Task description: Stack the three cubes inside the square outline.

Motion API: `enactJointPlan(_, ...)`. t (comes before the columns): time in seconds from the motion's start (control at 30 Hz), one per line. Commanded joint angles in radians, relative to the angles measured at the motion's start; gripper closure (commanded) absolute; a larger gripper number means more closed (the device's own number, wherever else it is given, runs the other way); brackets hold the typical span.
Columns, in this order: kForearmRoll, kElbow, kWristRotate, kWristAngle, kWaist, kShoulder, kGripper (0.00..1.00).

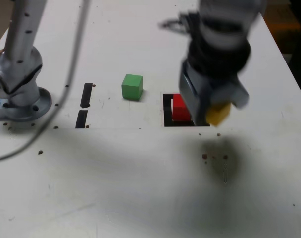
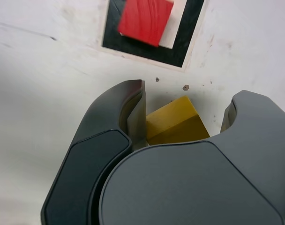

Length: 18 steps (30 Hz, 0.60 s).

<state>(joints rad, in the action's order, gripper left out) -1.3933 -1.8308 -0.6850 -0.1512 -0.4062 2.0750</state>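
I have the pincer [image 1: 217, 111] pinching the yellow cube [image 1: 219, 113] between its jaws. In the wrist view one jaw lies flat against a side of the cube [image 2: 173, 123]; the far side is partly hidden by the other jaw. In the exterior view the cube appears at the outline's right edge, above the surface [image 1: 140, 188]; a blurred shadow falls on the surface in front of the outline.

The red cube [image 1: 180, 107] sits inside the square outline [image 1: 167, 110]. From the wrist view I see it turned a little against the tape, one corner lapping over the black border [image 2: 147, 19].

The green cube [image 1: 132, 87] stands alone to the exterior view's left of the outline, apart from it, with bare white surface all round. Farther left lie two short black tape strips [image 1: 84, 104], then the arm's base [image 1: 19, 94] near the surface's left edge. The front of the surface is open, save a few small dark specks.
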Motion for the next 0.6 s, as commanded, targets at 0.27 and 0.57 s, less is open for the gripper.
enactJointPlan(0.27, 0.055, 0.213, 0.383, -0.030, 0.065, -0.192, 0.83)
enactJointPlan(0.57, 0.111, 0.294, 0.651, -0.042, 0.104, -0.223, 0.83)
